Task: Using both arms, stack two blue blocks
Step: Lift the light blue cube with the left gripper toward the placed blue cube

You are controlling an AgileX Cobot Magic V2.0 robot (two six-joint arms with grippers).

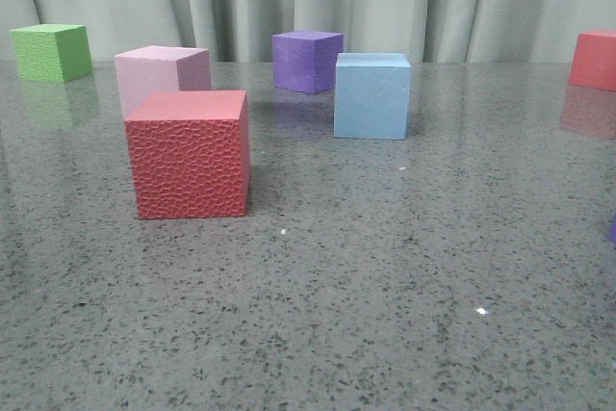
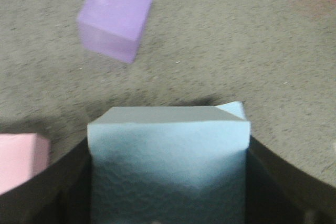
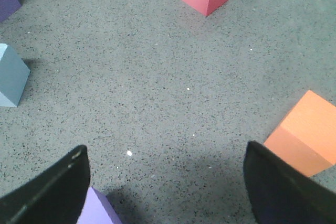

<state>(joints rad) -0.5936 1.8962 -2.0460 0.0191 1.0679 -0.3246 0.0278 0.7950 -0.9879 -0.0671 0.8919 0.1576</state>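
Item: two blue blocks, one carried, one standing.

Carried blue block point(image 2: 168, 156): sat between the dark jaws of the left gripper point(image 2: 168, 203), which were closed on its two sides. In the front view only its underside showed, high at the top edge, above and to the left of the standing one and clear of the counter point(image 1: 385, 315).

Standing blue block point(image 1: 372, 95): rested square on the counter, just beside the purple cube point(image 1: 306, 61), which lay further back. In the left wrist view a pale blue corner showed just past the carried block's far edge; it was probably this standing block, though not certainly.

Right gripper point(image 3: 165, 182): jaws were spread wide with nothing between them, high over bare counter, an orange cube point(image 3: 304, 135) near one jaw.

Other pieces: textured red cube point(image 1: 189, 153), pink cube point(image 1: 162, 72), green cube point(image 1: 52, 51), all well apart from the target.

Handling note, as judgement: the carried block wanted centring over the standing one, faces parallel, then a straight descent. Release only once the faces met flush; an overhanging edge would tip it. The purple cube left little clearance on that side.
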